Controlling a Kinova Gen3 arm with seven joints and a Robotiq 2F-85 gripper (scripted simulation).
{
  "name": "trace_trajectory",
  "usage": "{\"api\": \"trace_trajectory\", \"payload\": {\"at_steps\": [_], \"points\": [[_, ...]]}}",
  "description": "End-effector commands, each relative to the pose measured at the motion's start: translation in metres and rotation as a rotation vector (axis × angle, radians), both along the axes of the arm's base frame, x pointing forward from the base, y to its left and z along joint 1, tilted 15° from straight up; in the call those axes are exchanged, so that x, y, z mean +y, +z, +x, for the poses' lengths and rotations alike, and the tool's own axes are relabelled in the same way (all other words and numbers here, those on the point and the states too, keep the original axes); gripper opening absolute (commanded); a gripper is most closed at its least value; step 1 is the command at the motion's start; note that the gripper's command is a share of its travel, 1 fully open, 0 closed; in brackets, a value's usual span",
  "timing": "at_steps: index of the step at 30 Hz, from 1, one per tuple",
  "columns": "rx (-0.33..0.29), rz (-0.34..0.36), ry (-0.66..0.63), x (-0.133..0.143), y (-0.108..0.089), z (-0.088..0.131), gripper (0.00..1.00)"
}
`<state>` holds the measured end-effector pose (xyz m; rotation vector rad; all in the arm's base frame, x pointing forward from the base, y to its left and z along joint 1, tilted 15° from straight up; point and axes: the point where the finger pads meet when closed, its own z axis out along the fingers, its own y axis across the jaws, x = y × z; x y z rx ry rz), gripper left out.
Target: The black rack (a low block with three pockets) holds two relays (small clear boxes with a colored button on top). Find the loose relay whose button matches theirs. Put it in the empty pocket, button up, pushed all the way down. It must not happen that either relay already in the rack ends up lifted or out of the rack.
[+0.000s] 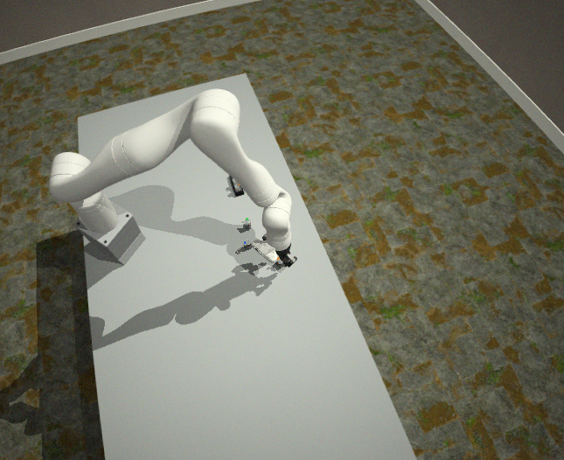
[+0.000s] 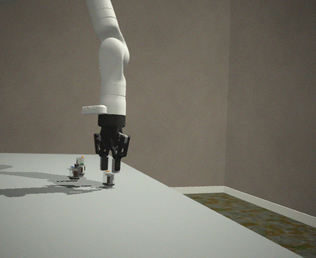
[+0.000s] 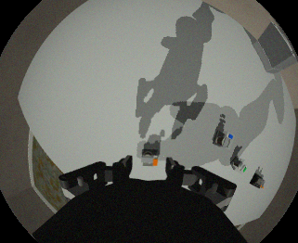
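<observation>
A loose relay with an orange button (image 2: pixel 108 178) stands upright on the grey table. My gripper (image 2: pixel 109 168) hangs straight above it, fingers partly open and empty, tips just above the button. In the wrist view the orange relay (image 3: pixel 151 156) sits between and just beyond the fingertips. The black rack (image 1: pixel 240 191) lies farther along the table, partly behind the arm; its relays show orange buttons (image 3: pixel 257 177). In the top view the gripper (image 1: pixel 286 259) hides the orange relay.
A blue-button relay (image 2: pixel 74 172) and a green-button relay (image 2: pixel 81 167) stand loose between the gripper and the rack; both also show in the top view, blue (image 1: pixel 245 244) and green (image 1: pixel 247 223). The table's right edge is close to the gripper.
</observation>
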<state>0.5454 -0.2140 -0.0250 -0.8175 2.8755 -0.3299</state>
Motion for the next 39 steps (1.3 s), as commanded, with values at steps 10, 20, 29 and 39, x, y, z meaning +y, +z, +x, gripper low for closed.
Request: {"api": "trace_trajectory", "payload": {"at_steps": [10, 20, 29, 39], "points": [[0.002, 0.000, -0.001, -0.002, -0.012, 0.001, 0.53], [0.002, 0.000, -0.001, -0.004, -0.021, 0.003, 0.53], [0.002, 0.000, -0.001, -0.005, -0.026, 0.004, 0.53], [0.002, 0.000, -0.001, -0.005, -0.028, 0.005, 0.53]]}}
